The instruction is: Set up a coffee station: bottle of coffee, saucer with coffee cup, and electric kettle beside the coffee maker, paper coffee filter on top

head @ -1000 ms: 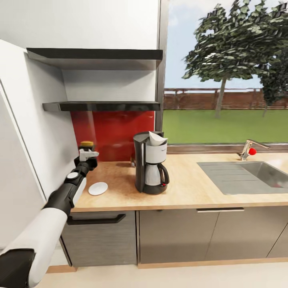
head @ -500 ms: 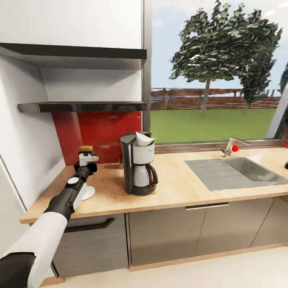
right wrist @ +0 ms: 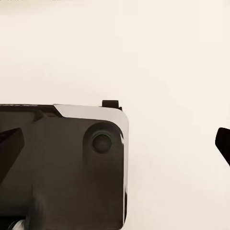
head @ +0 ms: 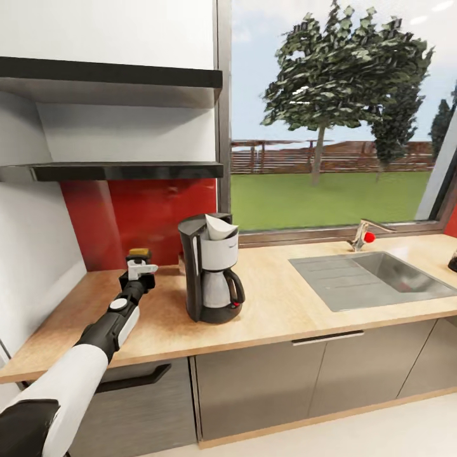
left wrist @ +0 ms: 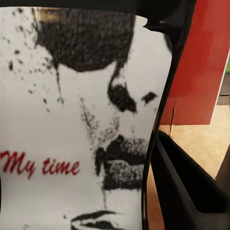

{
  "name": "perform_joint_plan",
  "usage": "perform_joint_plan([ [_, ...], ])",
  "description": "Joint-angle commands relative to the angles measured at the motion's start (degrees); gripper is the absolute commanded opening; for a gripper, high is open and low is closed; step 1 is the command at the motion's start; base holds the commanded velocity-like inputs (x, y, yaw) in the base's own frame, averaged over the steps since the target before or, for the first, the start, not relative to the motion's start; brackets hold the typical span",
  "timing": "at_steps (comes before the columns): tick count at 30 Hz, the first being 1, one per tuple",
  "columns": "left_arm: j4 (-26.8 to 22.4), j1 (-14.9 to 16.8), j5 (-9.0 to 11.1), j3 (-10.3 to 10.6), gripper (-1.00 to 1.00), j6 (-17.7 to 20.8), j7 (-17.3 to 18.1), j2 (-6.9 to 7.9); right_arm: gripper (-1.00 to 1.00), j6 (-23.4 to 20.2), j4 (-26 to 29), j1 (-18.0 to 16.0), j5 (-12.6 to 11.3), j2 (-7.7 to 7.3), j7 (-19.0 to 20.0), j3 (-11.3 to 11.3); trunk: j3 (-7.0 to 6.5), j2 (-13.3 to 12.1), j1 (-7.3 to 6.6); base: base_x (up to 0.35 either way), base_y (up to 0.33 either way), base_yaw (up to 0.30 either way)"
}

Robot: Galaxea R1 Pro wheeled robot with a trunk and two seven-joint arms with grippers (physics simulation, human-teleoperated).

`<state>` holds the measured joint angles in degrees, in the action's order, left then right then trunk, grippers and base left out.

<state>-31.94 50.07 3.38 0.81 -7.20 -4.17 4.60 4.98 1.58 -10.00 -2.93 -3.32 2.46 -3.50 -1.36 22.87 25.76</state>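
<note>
The bottle of coffee [head: 138, 257], gold lid up, is pinched upright in the left hand [head: 141, 269] just above the worktop [head: 285, 304], with the coffee maker [head: 209, 270] near the hand's right, probably ready for setting down.

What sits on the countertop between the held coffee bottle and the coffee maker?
Head view: only bare kitchen countertop lies between the bottle of coffee, in the left end effector, and the coffee maker.

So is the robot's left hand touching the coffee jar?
Touching. In the left wrist view the bottle of coffee sits pressed against the black finger of the left hand.
</note>
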Motion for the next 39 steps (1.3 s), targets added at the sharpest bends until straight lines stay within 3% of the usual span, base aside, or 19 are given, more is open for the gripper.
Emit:
perform_joint_plan([
  [1,0.56,-0.02,0.21,0.09,-1.0,-0.44,-0.05,-0.03,1.0,0.2,-0.08,-0.02,-0.32,-0.07,0.18,-0.35,0.01,0.05,0.02,0.01,0.0,0.0],
  [9,0.72,-2.31,0.18,0.07,-1.0,-0.71,0.16,-0.97,1.0,0.15,-0.08,-0.02,-0.49,-0.16,0.26,-0.11,0.01,0.05,0.02,0.002,0.0,-0.065],
  [27,1.15,-2.92,0.22,0.15,-1.0,-0.8,0.17,-0.66,1.0,0.17,-0.08,-0.03,-0.47,-0.2,0.18,-0.19,0.01,0.05,0.02,0.209,0.007,-0.039],
  [32,1.22,-5.73,0.22,0.07,-1.0,-6.58,0.13,-0.96,1.0,0.16,-0.17,-0.02,-0.41,-0.26,0.18,-0.19,0.01,0.05,0.02,0.007,0.0,0.0],
  [39,2.95,-6.69,0.25,0.07,-1.0,-7.46,0.13,-0.98,1.0,0.17,-0.17,-0.02,-0.37,-0.19,0.18,-0.27,0.01,0.05,0.02,0.093,0.0,0.0],
])
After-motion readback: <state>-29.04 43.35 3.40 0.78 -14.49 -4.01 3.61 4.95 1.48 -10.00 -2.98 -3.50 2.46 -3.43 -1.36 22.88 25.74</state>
